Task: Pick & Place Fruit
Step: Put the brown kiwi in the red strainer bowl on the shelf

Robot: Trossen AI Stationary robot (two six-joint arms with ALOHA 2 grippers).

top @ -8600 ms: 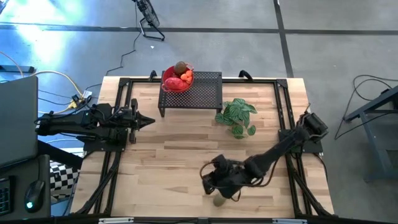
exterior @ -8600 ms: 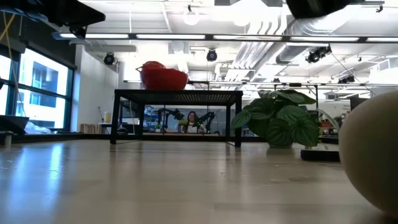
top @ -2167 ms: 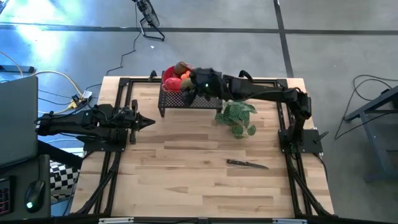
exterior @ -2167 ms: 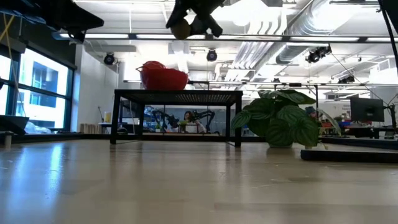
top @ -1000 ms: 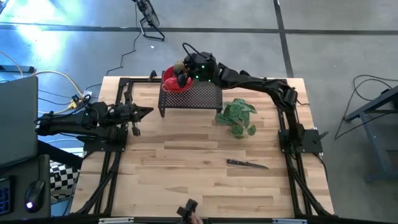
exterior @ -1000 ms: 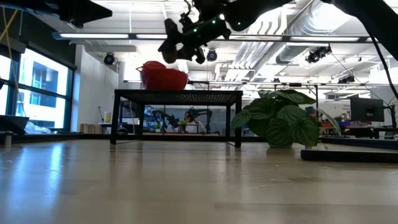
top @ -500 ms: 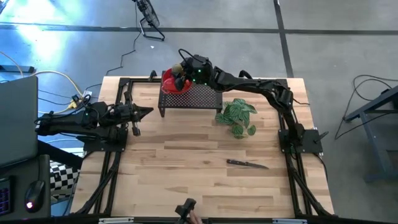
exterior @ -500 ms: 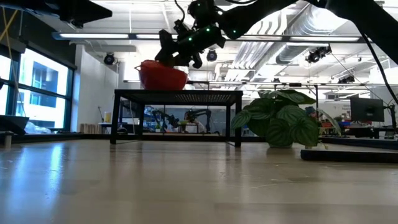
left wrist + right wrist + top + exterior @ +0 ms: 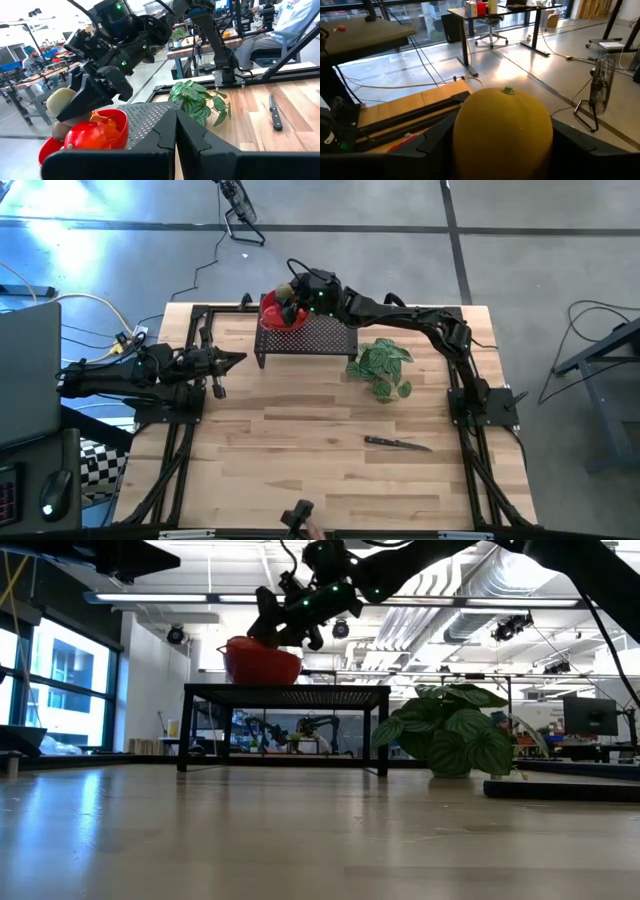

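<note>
Olive-green oval fruit (image 9: 502, 131) is clamped betw. fingers of right gripper (image 9: 291, 297), held over red bowl (image 9: 272, 318) at far-left end of black perforated stand (image 9: 325, 332). Red fruit (image 9: 95, 135) & orange pieces (image 9: 111, 120) are seen in bowl. Plant (image 9: 382, 367) is sited beside stand; knife (image 9: 398, 443) lies on table (image 9: 280, 440) nearer front. Left gripper (image 9: 226, 363) is parked at table's left w/ fingers together, empty.

Dark jointed arms; seemingly green-lit right claw (image 9: 80, 102)
</note>
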